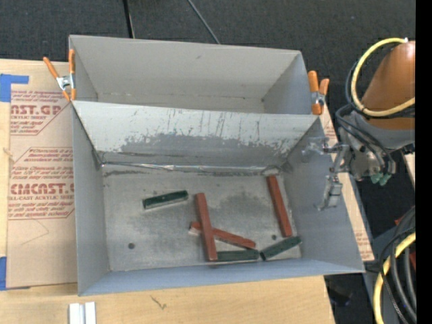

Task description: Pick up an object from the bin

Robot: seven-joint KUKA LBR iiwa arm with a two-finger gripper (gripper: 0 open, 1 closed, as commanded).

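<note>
Currently, your pincer [332,181] hangs over the right wall of the bin [88,201], well apart from every bar on the floor. You cannot tell whether it is apart or together. Nearest it lies a red-brown bar [279,205] beside that wall. Further left, a crossed red-brown pair [205,221] lies mid-floor, with a dark green bar [165,200] beyond.

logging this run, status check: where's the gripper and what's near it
Gripper over right wall of bin, touching no stick. Nearest: red-brown stick along right side. Crossed sticks front centre; green stick apart, left.
</note>
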